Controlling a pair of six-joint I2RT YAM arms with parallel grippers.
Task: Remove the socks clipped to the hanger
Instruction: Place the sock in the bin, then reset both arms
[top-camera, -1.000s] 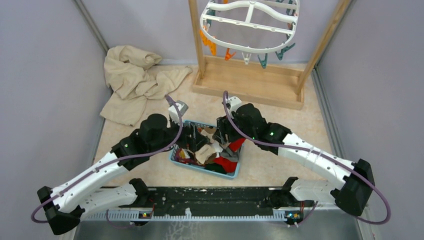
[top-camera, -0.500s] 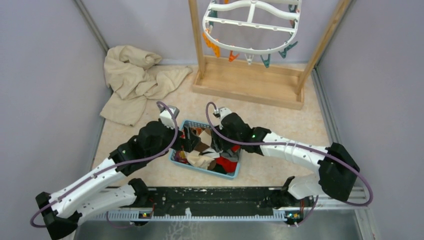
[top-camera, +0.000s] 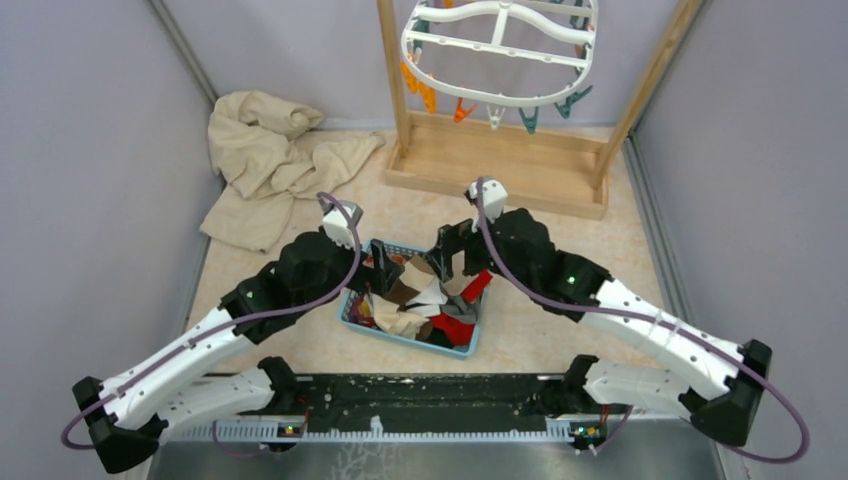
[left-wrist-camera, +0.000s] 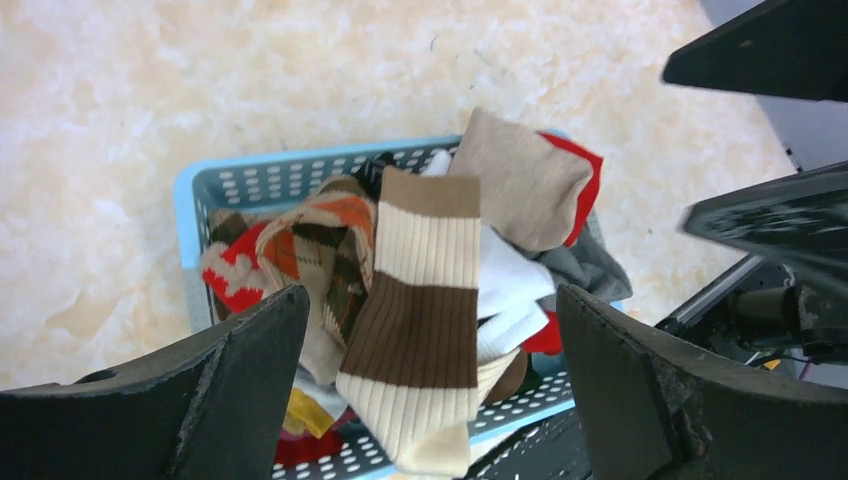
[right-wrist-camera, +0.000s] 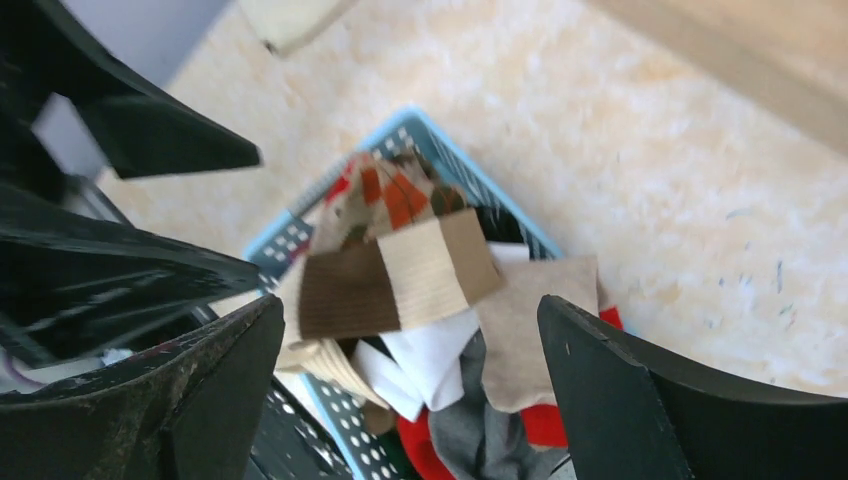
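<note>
The hanger (top-camera: 497, 50), a white oval ring with orange and teal clips, hangs in the wooden rack at the back; no sock shows on it. The socks (top-camera: 415, 300) lie heaped in a blue basket (top-camera: 350, 316) between my arms. A brown-and-cream striped sock (left-wrist-camera: 420, 300) tops the heap, over white, grey, red and patterned ones. My left gripper (top-camera: 378, 268) hovers at the basket's left side, open and empty (left-wrist-camera: 430, 300). My right gripper (top-camera: 452, 262) hovers over the right side, open and empty (right-wrist-camera: 410, 305); the striped sock (right-wrist-camera: 390, 280) lies below it.
A crumpled beige cloth (top-camera: 270, 160) lies at the back left. The wooden rack frame (top-camera: 500, 165) stands on the floor at the back, its base just beyond the basket. Grey walls close in both sides, and a black rail (top-camera: 420, 395) runs along the near edge.
My right gripper has opened wide and drawn up from the heap. The left arm has shifted only slightly. The hanger sways a little.
</note>
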